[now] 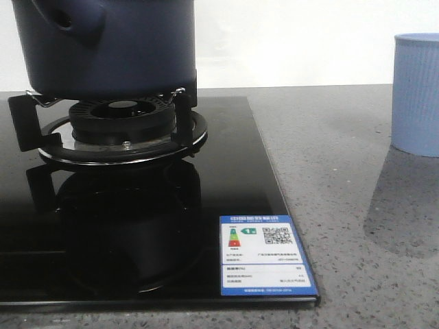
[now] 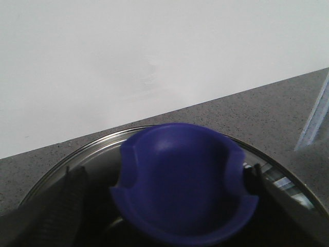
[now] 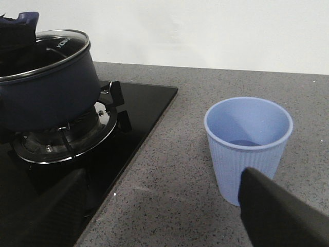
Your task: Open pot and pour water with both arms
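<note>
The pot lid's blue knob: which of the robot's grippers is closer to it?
Left. Its wrist camera shows the blue knob between the left gripper's fingers, right over the glass lid. The right gripper is off to the side, open, facing the light blue cup.

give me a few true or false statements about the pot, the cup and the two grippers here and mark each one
1. The pot sits on the burner support of the black stove. True.
2. The lid has already been taken off the pot. False: the glass lid is on the pot, and the left gripper has its jaws either side of the blue knob.
3. The cup stands upright on the grey counter, beside the stove. True.
4. The cup lies tipped on the stove glass. False: it is upright on the counter, off the glass.
5. The right gripper holds the cup. False: its jaws are open and hold nothing.
</note>
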Robot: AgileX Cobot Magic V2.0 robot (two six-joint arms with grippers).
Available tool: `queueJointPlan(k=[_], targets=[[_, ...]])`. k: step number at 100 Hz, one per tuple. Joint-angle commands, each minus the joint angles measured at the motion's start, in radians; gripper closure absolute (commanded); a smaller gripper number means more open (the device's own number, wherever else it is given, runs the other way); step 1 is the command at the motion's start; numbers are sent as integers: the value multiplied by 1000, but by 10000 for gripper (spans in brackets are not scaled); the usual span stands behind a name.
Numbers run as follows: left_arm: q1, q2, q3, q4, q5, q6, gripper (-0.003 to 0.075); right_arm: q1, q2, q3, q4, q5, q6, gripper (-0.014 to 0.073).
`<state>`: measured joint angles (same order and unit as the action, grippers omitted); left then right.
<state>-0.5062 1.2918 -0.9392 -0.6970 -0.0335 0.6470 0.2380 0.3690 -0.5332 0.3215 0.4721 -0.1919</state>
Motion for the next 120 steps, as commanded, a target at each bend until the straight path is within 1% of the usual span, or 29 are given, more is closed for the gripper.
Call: queueJointPlan(k=[1, 24, 31, 46, 60, 120], targets=[[-9, -19, -38, 2, -79, -2, 181, 2, 16, -36, 7, -69, -11, 47], [-9, -19, -38, 2, -94, -2, 190, 2, 16, -36, 7, -69, -11, 47], [-9, -19, -38, 2, -96, -2, 219, 2, 16, -36, 7, -69, -11, 47], [-9, -19, -38, 2, -103, -2, 310, 2, 16, -36, 7, -69, -11, 47], [-9, -19, -38, 2, -108, -2, 348, 2, 16, -36, 7, -69, -11, 47], [-9, -42, -38, 2, -145, -2, 350, 2, 16, -36, 7, -65, -11, 47]])
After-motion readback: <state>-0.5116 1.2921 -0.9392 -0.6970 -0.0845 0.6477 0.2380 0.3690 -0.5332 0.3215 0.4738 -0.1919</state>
